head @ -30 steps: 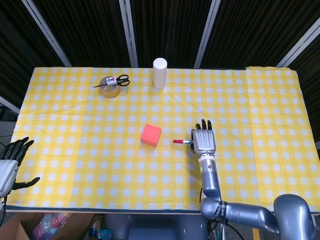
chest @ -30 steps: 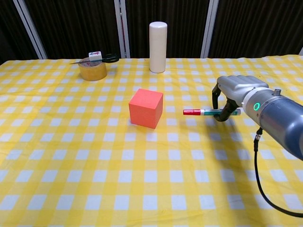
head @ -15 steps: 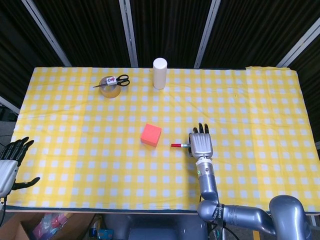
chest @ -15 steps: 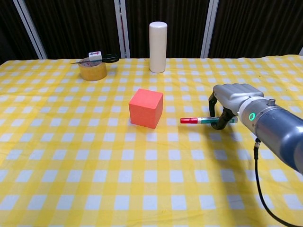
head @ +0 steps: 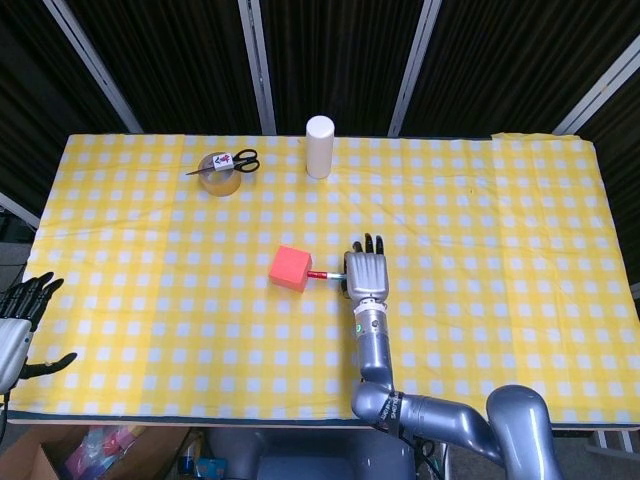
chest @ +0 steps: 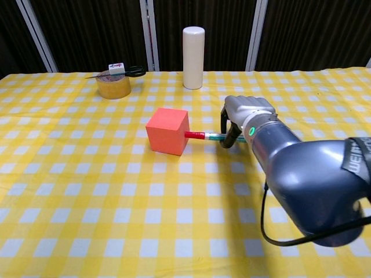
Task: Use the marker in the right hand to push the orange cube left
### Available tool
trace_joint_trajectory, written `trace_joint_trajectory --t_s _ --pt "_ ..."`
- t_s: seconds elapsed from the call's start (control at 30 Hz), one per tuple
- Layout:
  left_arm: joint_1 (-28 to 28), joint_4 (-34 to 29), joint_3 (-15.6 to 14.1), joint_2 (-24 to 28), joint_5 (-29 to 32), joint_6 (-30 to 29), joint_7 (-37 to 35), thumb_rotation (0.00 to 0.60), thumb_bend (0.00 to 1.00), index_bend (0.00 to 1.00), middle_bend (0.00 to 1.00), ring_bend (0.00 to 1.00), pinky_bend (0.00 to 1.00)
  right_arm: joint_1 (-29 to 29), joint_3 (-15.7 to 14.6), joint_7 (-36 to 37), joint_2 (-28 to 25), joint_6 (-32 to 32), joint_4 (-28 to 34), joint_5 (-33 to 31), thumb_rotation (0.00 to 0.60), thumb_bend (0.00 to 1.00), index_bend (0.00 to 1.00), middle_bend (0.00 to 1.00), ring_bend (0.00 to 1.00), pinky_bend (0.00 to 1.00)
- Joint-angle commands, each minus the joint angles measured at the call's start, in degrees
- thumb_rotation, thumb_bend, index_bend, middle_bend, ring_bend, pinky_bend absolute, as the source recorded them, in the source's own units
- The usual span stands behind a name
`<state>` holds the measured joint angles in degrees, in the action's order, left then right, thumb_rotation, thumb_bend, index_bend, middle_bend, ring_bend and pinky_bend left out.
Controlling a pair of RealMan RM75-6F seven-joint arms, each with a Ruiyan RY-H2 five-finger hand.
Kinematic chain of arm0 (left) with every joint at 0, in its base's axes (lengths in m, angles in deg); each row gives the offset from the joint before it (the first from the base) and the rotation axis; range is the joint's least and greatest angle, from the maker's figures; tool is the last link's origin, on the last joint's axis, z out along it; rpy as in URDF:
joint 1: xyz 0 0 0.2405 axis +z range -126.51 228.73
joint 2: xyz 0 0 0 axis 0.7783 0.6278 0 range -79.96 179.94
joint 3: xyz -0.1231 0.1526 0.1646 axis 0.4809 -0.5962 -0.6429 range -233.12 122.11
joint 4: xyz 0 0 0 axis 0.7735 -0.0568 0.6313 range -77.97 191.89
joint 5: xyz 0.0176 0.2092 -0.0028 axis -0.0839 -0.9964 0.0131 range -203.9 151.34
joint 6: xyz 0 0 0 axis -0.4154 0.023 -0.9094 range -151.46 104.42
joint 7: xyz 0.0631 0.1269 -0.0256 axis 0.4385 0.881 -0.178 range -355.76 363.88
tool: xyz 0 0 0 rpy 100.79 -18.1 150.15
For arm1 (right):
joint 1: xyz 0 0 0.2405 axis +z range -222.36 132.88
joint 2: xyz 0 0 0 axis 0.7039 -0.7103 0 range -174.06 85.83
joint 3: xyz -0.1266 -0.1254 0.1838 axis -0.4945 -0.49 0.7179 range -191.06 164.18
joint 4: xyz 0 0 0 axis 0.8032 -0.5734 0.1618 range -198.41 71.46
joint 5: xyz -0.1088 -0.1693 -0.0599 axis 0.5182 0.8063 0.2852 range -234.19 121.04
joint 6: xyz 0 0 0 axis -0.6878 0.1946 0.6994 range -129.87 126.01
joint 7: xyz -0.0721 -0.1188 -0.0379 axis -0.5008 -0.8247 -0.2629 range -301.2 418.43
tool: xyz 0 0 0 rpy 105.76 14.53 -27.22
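— Since a second ago your right hand (chest: 246,119) has travelled left; marker (chest: 207,136) tip now touches the orange cube (chest: 167,131), which has slid left.

— Risk from here?

— Contact sits low on the cube's right face, toward one side. Push off-centre and it likely spins away, or the tip skids past.

— Positions?

— Cube lies mid-surface (head: 500,200), just left of your right hand, which grips the marker. Left hand (head: 15,330) hangs empty, fingers spread, off the edge.
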<state>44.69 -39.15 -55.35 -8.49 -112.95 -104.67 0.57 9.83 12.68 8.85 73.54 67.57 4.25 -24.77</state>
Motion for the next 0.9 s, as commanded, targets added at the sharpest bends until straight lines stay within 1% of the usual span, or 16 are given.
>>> trace_joint_trajectory --t_s 0.03,0.27,0.43,0.6,0.73,0.9 --pt "-0.07 -0.06 -0.09 0.14 0.07 0.28 0.16 0.6 0.0 0.0 0.0 0.0 0.0 2.01 1.36 0.14 1.6 -1.2 -1.62 0.17 0.6 0.53 0.62 0.25 0.0 0.0" --pt "0.02 -0.23 -0.22 0.18 0.02 0.25 0.55 0.6 0.0 0.0 0.0 0.0 0.0 6.16 4.16 0.35 5.05 -3.76 -6.38 -0.17 0.6 0.53 0.62 0.25 0.0 0.0" --pt "0.09 -0.28 -0.16 0.19 0.24 0.2 0.67 0.6 0.0 0.0 0.0 0.0 0.0 8.27 4.66 1.04 7.22 -6.3 -10.79 0.08 0.6 0.53 0.62 0.25 0.0 0.0" --pt "0.27 -0.25 -0.17 0.26 0.38 0.01 0.68 0.6 0.0 0.0 0.0 0.0 0.0 9.33 4.85 1.42 8.51 -7.39 -13.75 0.46 0.6 0.53 0.62 0.25 0.0 0.0" --pt "0.39 -0.22 -0.16 0.36 0.59 -0.02 0.49 0.6 0.0 0.0 0.0 0.0 0.0 8.93 4.85 1.73 8.45 -6.78 -13.87 0.94 0.6 0.53 0.62 0.25 0.0 0.0" --pt "0.61 -0.13 -0.2 0.41 0.42 -0.4 0.5 0.6 0.0 0.0 0.0 0.0 0.0 7.19 3.85 1.21 7.14 -5.14 -11.37 1.69 0.6 0.53 0.62 0.25 0.0 0.0"
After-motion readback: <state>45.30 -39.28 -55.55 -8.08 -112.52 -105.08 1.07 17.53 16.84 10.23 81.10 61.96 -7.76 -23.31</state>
